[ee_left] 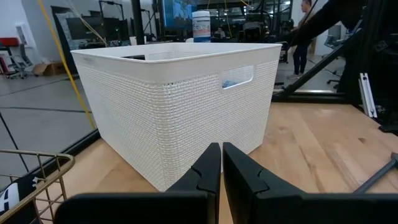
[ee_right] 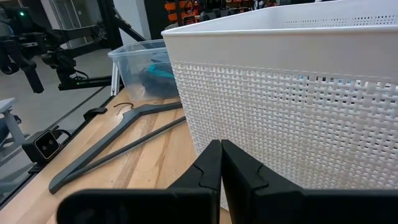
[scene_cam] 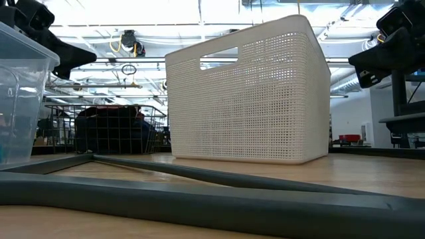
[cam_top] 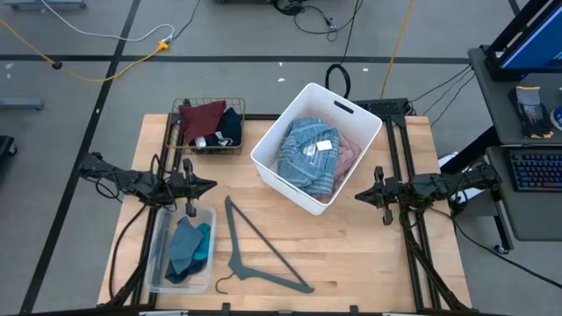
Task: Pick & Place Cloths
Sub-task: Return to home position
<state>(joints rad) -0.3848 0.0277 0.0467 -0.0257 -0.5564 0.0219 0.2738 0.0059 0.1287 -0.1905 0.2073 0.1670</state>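
between left gripper (cam_top: 211, 185) and right gripper (cam_top: 357, 195): the filled bin (scene_cam: 246, 99)

blue cloth (cam_top: 307, 154) lies over the pink one (cam_top: 349, 154) inside the bin; maroon (cam_top: 202, 118) and navy (cam_top: 231, 128) sit in the basket (cam_top: 179, 106), teal (cam_top: 189, 246) in the tub (cam_top: 158, 263). both grippers face the bin from opposite sides, fingers pressed together, holding nothing. i'd judge homing means backing each straight away from it.

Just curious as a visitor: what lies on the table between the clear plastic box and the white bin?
A grey hanger lies flat between the clear plastic box and the white bin; the high view shows it best.
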